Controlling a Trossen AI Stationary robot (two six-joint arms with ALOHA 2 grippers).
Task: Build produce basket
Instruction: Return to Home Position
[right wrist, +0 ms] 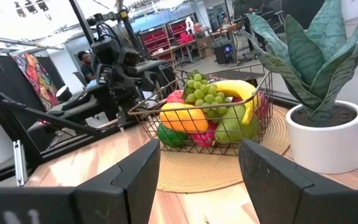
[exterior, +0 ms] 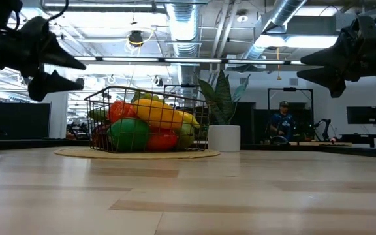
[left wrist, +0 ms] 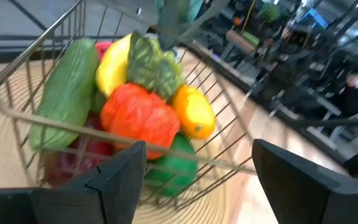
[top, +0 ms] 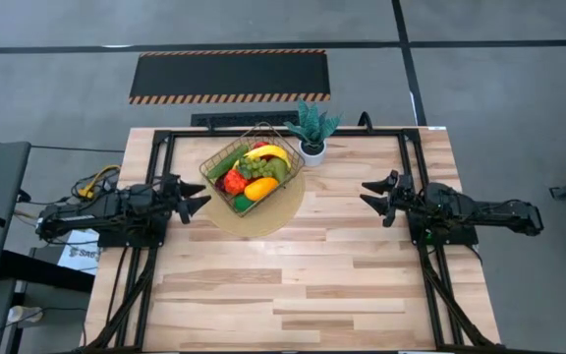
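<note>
The gold wire basket (top: 252, 172) sits on a round tan mat (top: 263, 218) near the table's far edge and holds the produce (top: 254, 175): banana, grapes, mango, cucumber, red and green pieces. It also shows in the low view (exterior: 147, 124), left wrist view (left wrist: 17, 115) and right wrist view (right wrist: 211, 115). My left gripper (top: 200, 202) hovers open just left of the basket, above the table. My right gripper (top: 369, 197) hovers open at the right, well clear of the basket.
A potted green plant in a white pot (top: 312, 133) stands just right of the basket at the far edge. Bare wooden tabletop (top: 293, 285) spreads across the middle and near side. A person (exterior: 281, 121) sits in the room beyond the table.
</note>
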